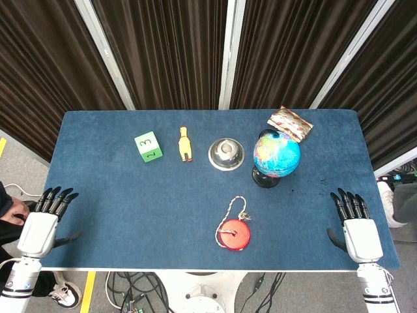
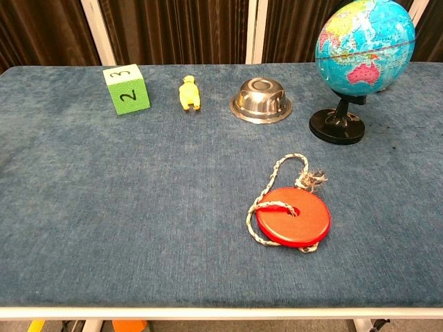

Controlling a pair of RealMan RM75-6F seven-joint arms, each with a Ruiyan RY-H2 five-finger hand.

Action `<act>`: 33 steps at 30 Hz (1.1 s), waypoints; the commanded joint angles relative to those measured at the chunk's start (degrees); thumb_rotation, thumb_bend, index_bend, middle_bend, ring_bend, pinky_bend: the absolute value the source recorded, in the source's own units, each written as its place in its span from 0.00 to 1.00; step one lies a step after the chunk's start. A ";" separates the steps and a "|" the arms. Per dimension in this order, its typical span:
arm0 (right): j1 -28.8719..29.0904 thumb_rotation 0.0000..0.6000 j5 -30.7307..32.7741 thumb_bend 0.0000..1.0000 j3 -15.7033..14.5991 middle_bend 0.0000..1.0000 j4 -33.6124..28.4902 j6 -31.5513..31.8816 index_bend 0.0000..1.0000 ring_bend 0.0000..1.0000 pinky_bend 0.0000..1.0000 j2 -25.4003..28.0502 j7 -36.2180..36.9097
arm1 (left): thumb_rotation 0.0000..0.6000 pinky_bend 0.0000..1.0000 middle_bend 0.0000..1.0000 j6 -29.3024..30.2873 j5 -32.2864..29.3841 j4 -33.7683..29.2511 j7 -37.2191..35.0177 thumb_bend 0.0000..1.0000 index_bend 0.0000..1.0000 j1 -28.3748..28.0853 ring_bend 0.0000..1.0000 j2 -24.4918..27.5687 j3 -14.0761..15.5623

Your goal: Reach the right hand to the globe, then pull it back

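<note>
A small blue globe (image 1: 277, 154) on a black stand sits on the blue table, right of centre toward the back; the chest view shows the globe (image 2: 365, 44) at the upper right. My right hand (image 1: 352, 215) is held level above the table's front right corner, fingers stretched out and empty, well short of the globe. At the front left edge my left hand (image 1: 47, 210) is held the same way, fingers apart and holding nothing. Neither hand appears in the chest view.
A red disc with a rope loop (image 1: 234, 233) lies in front of the globe. A steel bowl (image 1: 226, 154), a yellow toy figure (image 1: 185, 143) and a green numbered cube (image 1: 148, 146) stand in a row to its left. A patterned packet (image 1: 290, 123) lies behind it.
</note>
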 commanded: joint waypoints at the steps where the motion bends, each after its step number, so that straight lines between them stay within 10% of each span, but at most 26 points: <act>1: -0.05 1.00 0.06 0.19 -0.07 0.00 0.11 -0.05 0.00 0.00 0.00 0.08 -0.12 | 1.00 0.05 0.10 -0.01 -0.14 0.05 -0.02 0.00 0.15 0.03 0.02 -0.10 -0.04; 33: 15.27 1.00 -2.29 0.19 6.85 0.00 -10.19 -12.90 0.00 0.00 0.00 -3.88 -16.73 | 1.00 0.05 0.10 -0.19 -0.91 3.36 -4.01 0.00 0.15 0.77 0.02 -0.35 0.52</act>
